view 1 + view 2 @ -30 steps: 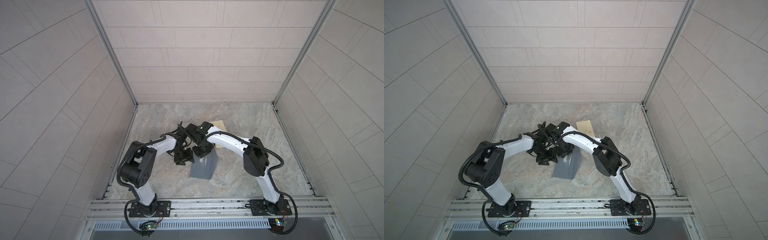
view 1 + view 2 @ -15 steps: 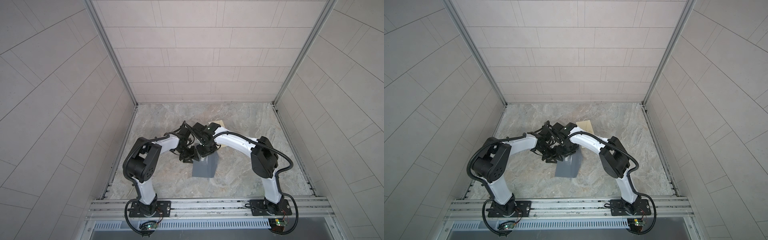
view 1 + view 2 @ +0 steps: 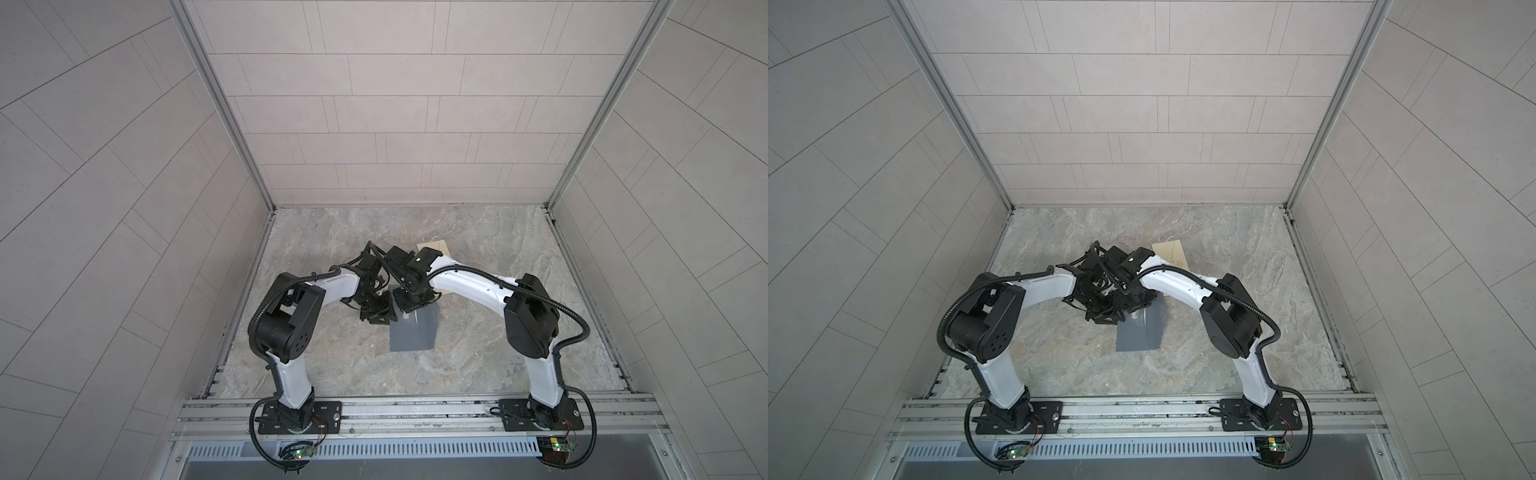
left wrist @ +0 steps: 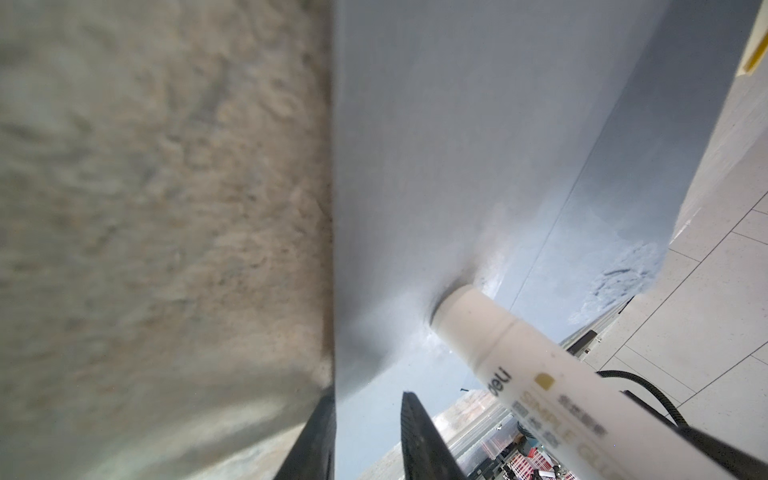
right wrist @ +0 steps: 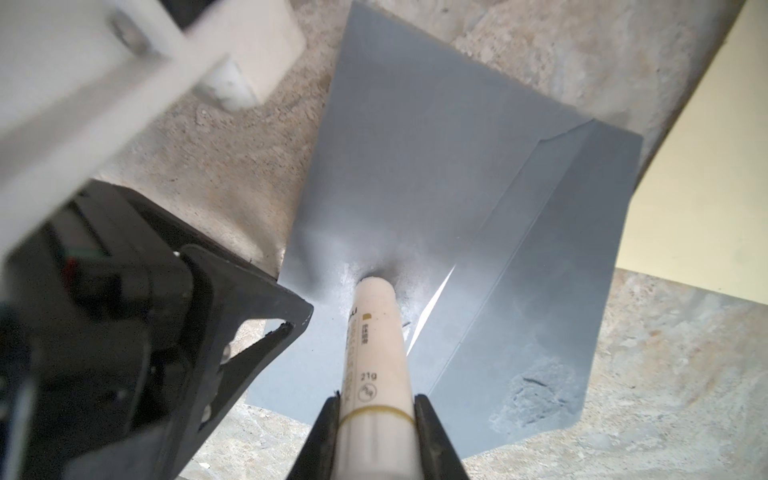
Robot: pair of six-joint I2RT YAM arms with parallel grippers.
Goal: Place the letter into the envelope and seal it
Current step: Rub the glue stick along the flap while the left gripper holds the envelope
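Right end effector (image 5: 376,409) pinches a white glue stick (image 5: 374,332), whose tip presses onto the grey envelope (image 5: 415,166) lying flat on the table (image 3: 498,270). Since a second ago, the left end effector (image 4: 368,415) has moved in to the envelope's left edge. Its jaws stand narrowly apart astride that edge, and I cannot tell whether they grip it. The cream letter (image 3: 436,249) lies just beyond the envelope, partly under the right arm.
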